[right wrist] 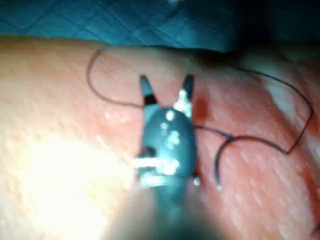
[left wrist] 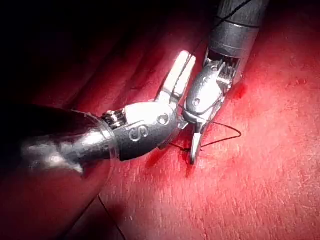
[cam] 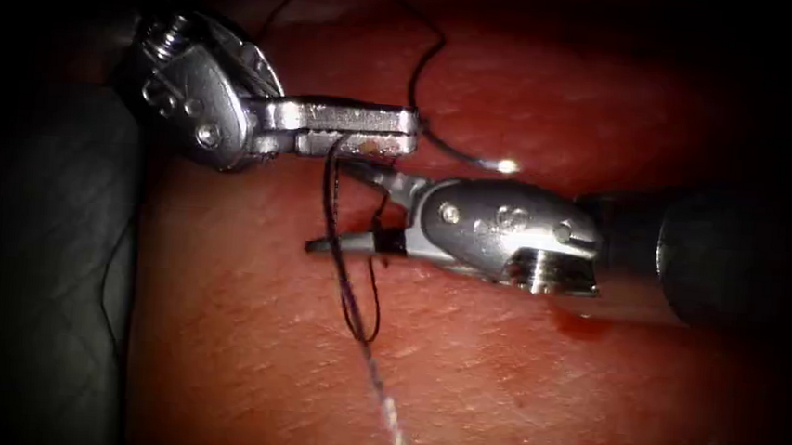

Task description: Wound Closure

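Observation:
My left tool [cam: 412, 130] comes in from the upper left with its jaws shut on the dark thread [cam: 334, 200]. The thread hangs from them in a long loop [cam: 361, 327] over the tissue [cam: 247, 361]. My right tool [cam: 327, 204] lies just below it with its jaws open, and the thread loop passes between them. Its jaws also stand apart in a V in the right wrist view [right wrist: 165, 80]. A thin curved line runs from the left tool's tip to a bright glint [cam: 507, 165]; I cannot tell whether it is the needle. The left tool [left wrist: 184, 59] is shut in its own view.
A small spot of red fluid [cam: 579, 327] lies under the right tool's wrist. Dark cloth [cam: 40, 253] borders the tissue on the left. A pale strand of thread [cam: 391, 422] trails toward the front edge. Part of the thread loop [right wrist: 218, 186] lies beside the right tool.

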Robot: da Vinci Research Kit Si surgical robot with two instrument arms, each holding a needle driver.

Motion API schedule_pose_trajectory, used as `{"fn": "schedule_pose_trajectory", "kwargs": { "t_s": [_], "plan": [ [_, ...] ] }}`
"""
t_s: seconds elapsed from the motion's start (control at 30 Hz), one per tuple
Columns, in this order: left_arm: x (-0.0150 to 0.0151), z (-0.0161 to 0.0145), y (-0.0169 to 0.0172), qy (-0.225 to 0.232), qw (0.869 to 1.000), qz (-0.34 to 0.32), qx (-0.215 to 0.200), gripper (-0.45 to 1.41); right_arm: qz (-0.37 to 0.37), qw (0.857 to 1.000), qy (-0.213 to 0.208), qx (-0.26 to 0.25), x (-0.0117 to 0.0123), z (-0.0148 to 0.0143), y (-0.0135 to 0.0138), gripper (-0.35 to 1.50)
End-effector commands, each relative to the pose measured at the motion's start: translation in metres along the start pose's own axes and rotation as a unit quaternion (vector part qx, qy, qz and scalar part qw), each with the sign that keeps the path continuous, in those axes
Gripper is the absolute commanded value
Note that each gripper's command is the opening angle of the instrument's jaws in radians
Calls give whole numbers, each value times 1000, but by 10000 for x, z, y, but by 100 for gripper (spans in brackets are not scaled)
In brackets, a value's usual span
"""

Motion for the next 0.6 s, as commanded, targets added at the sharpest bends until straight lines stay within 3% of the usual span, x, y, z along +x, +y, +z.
{"fn": "schedule_pose_trajectory", "kwargs": {
  "t_s": [0.03, 0.23, 0.33, 0.43, 0.6],
  "plan": [
    [-11, 2, 0, 1, 1000, -1, 0, -45, 1, 1000, 4, 9, -3, 10, -12, 67],
    [-34, -3, -9, 2, 1000, -6, 0, -45, 0, 999, 19, 43, 2, 13, -23, 62],
    [-48, -7, -10, 2, 1000, -7, -1, -45, -5, 997, 30, 67, 5, 12, -29, 39],
    [-63, -13, -11, 1, 1000, -13, -3, -45, -5, 996, 37, 84, 7, 13, -33, 34],
    [-87, -22, -6, -4, 1000, -16, -8, -45, -8, 993, 48, 109, 10, 13, -37, -6]
  ]
}}
